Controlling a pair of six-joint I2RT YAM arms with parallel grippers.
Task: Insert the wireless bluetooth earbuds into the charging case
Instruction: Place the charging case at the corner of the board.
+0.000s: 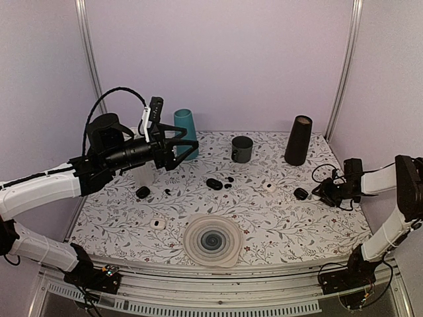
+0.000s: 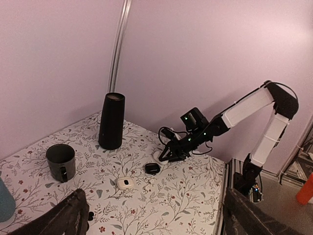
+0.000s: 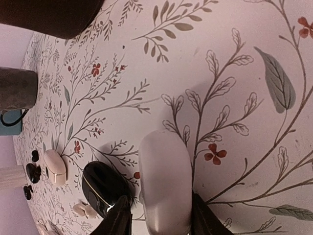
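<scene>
Up over the far left corner of the tabletop [image 1: 297, 224], the left gripper [image 1: 184, 152] hangs with jaws spread wide, nothing between them. At the right edge the right gripper [image 1: 319, 194] sits low, its fingers [image 3: 117, 218] either side of a white case [image 3: 164, 178]; whether they press on it I cannot tell, and a black case [image 3: 103, 188] lies just beside. Near the middle of the tabletop black earbuds [image 1: 229, 183] lie loose, and white earbuds [image 3: 83, 210] lie next to the black case.
</scene>
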